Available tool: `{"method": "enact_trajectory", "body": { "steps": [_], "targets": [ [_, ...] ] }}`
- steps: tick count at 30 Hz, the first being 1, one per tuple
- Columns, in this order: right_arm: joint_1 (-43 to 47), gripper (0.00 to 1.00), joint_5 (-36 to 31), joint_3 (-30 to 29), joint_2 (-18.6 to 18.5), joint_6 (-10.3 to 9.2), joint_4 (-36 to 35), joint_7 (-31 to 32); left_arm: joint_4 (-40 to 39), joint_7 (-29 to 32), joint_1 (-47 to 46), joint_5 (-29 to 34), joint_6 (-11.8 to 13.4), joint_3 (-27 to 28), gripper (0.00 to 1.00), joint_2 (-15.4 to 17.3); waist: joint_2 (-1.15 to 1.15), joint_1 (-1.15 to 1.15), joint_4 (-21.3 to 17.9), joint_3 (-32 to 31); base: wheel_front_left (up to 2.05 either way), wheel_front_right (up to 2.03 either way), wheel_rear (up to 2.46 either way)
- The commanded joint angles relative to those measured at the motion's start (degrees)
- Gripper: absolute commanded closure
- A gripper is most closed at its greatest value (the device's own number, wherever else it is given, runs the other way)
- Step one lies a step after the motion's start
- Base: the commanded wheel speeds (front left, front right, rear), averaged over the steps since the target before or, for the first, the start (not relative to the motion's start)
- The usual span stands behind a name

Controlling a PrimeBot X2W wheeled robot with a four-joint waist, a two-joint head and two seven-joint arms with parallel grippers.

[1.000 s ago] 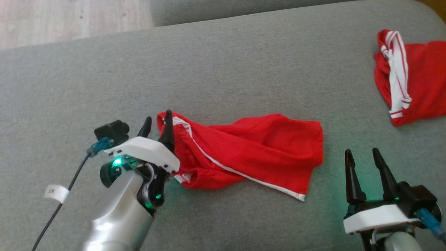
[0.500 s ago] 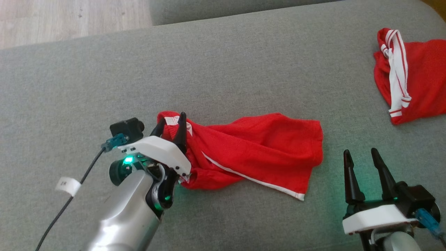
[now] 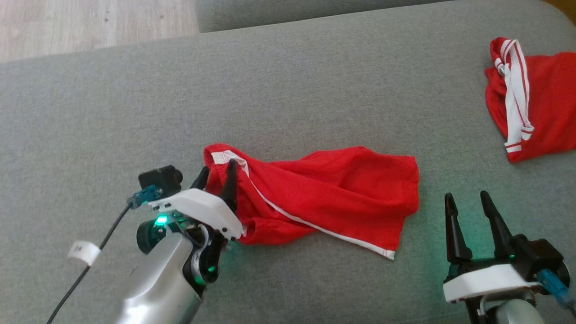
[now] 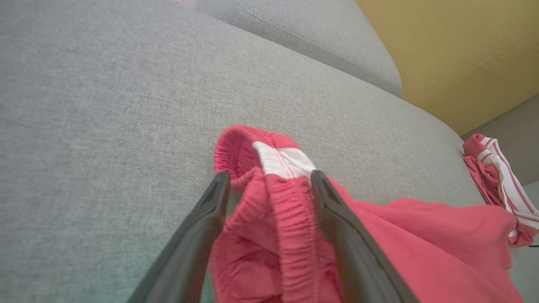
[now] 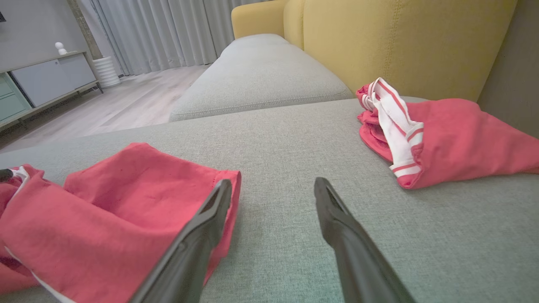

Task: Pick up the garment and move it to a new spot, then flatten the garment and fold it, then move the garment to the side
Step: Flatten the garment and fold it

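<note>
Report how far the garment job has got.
Done: nothing visibly; the crumpled red shorts with white trim lie unfolded on the grey fabric cushion. In hand: left gripper has open jaws astride the elastic waistband. Right gripper hovers open, apart. To do: lifting, moving, flattening, folding, setting aside.

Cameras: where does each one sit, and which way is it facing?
Head view: looks down on the grey sofa seat; left claw at the red shorts, right claw lower right.
Left wrist view: looks along its open fingers straddling the waistband.
Right wrist view: faces the yellow backrest between its open fingers.
Shared: both wrist views show the second red garment.
</note>
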Motion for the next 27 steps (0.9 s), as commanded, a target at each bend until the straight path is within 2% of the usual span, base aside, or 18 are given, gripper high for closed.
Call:
{"method": "enact_trajectory", "body": {
  "steps": [1,6,8,10,11,13,14,16,21,27],
  "targets": [
    [-1.08,0.0,0.35,1.22,-0.41,-0.04,-1.82,-0.52,-2.25,0.19,-1.39,-0.3,0.26,1.47,0.0,1.18,0.0,0.0,0.08,0.08,0.0,0.0,0.0],
    [-1.31,0.0,0.44,1.71,-0.41,-0.04,-1.73,-0.52,-2.5,0.65,-2.03,-0.55,0.42,1.49,0.25,1.05,0.0,0.0,-0.11,0.16,0.0,0.0,0.0],
    [-1.48,0.0,0.48,1.77,-0.41,-0.04,-1.67,-0.52,-2.38,0.65,-2.34,-0.59,0.4,1.56,0.25,1.08,0.0,0.0,-0.31,0.24,0.0,0.0,0.0],
    [-1.56,0.0,0.51,1.75,-0.41,-0.04,-1.6,-0.52,-2.18,0.66,-2.54,-0.61,0.24,1.55,0.35,1.17,0.0,0.0,-0.56,0.29,0.0,0.0,0.0],
    [-1.56,0.0,0.51,1.75,-0.41,-0.04,-1.6,-0.52,-2.18,0.66,-2.54,-0.61,0.24,1.55,0.35,1.17,0.0,0.0,-0.56,0.29,0.0,0.0,0.0],
    [-1.58,0.0,0.55,1.67,-0.41,-0.04,-1.55,-0.52,-2.02,0.62,-2.7,-0.65,0.07,1.52,0.42,1.16,0.0,0.0,-0.77,0.33,0.0,0.0,0.0],
    [-1.57,0.0,0.58,1.65,-0.41,-0.04,-1.53,-0.52,-1.96,0.6,-2.76,-0.66,-0.02,1.48,0.53,1.15,0.0,0.0,-0.85,0.33,0.0,0.0,0.0],
    [-1.53,0.0,0.63,1.63,-0.41,-0.04,-1.47,-0.52,-1.87,0.53,-2.84,-0.67,-0.24,1.38,0.63,1.13,0.0,0.0,-0.96,0.25,0.0,0.0,0.0],
    [-1.35,0.0,0.8,1.48,-0.41,-0.04,-1.37,-0.52,-2.08,0.36,-2.8,-0.68,-0.76,1.16,0.99,1.28,0.0,0.0,-0.91,-0.14,0.0,0.0,0.0],
    [-0.53,0.0,0.71,1.16,-0.41,-0.04,-1.33,-0.52,-5.6,0.23,-0.28,-0.2,-1.59,-0.1,1.0,2.44,0.0,0.0,-0.2,-1.45,0.0,0.0,0.0]
  ]
}}
